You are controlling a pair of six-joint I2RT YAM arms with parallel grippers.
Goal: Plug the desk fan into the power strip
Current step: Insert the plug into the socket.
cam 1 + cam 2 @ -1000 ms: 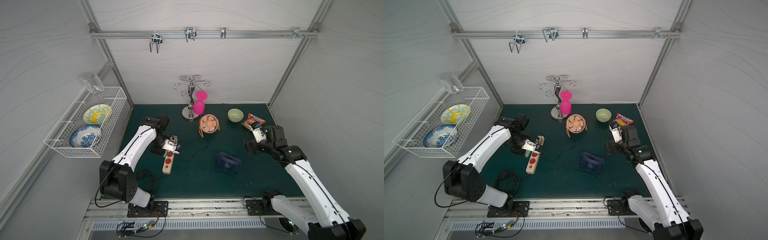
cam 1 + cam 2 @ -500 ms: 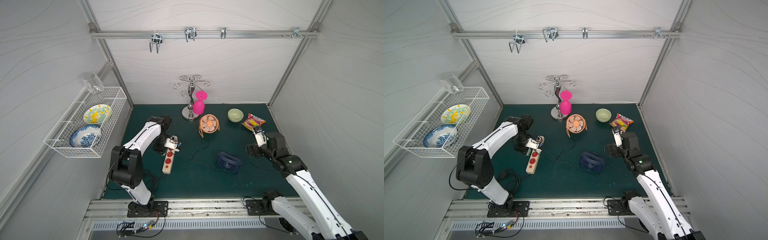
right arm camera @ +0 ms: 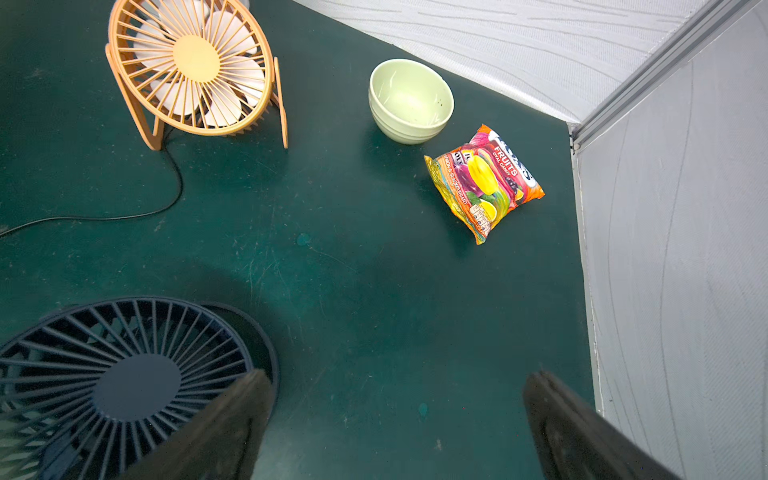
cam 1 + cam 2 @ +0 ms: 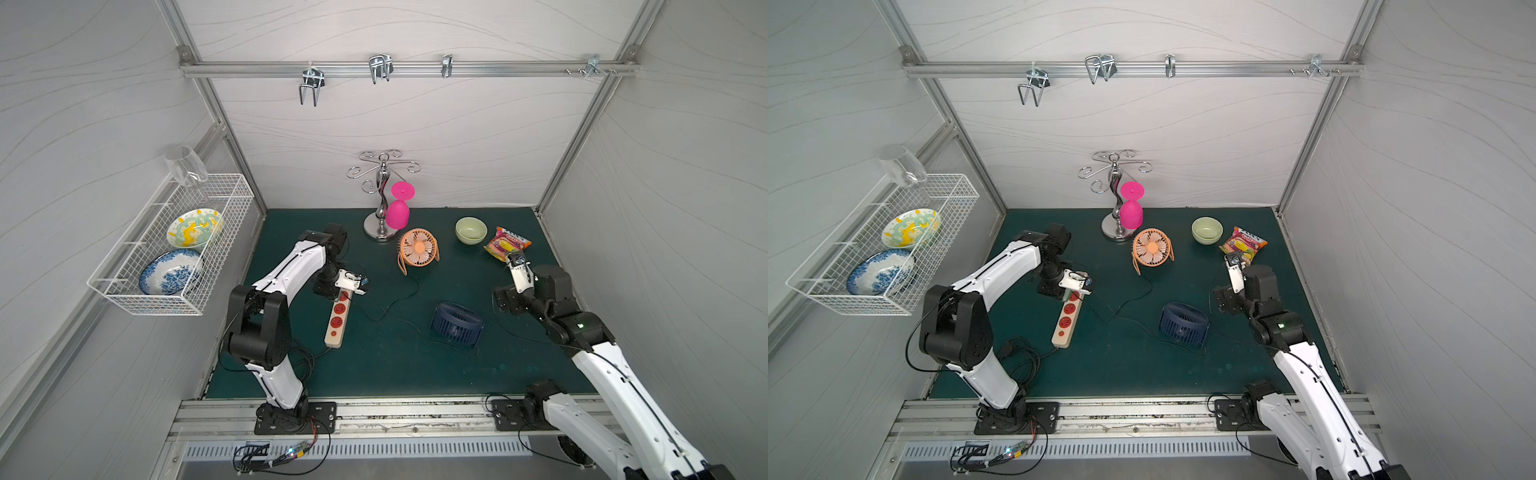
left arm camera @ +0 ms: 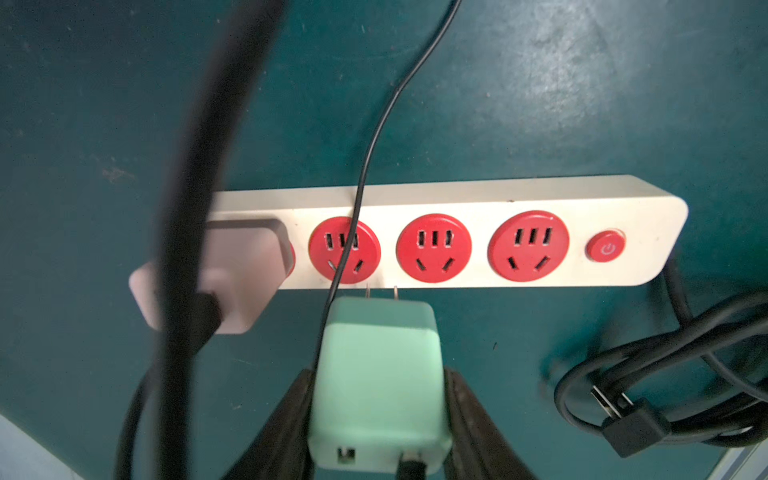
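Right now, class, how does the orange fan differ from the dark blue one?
The orange fan has pale blades behind its cage; the dark blue fan is dark throughout. The orange fan stands at the back beside the silver stand; the dark blue fan sits nearer the front. Both are round caged fans on the green mat.

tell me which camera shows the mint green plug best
The left wrist view: the mint green plug shows large, clamped in the left gripper, prongs bare, near the power strip. In both top views it is too small to make out. The right wrist view does not show it.
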